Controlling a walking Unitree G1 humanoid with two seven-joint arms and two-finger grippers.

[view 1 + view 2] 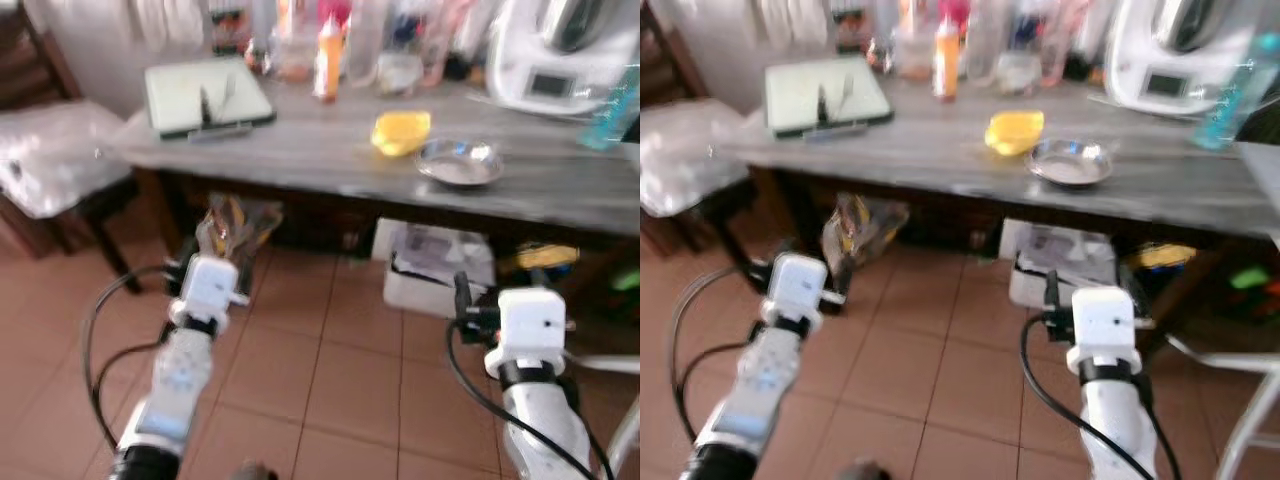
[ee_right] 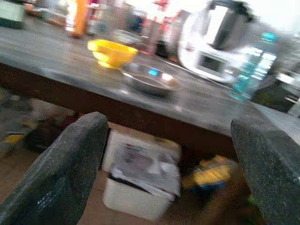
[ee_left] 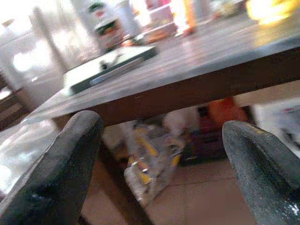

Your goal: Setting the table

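Ahead, round steel bowl [image 1: 459, 163] on grey wooden table [image 1: 320, 150]; both jaws wide apart.

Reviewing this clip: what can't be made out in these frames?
- Bottles and jars at the table's back: head views, motion blur, labels unreadable.
- Steel bowl contents: too blurred.
- White appliance: cut by top edge.
- Bag under table: left wrist view, blurred, contents unclear.
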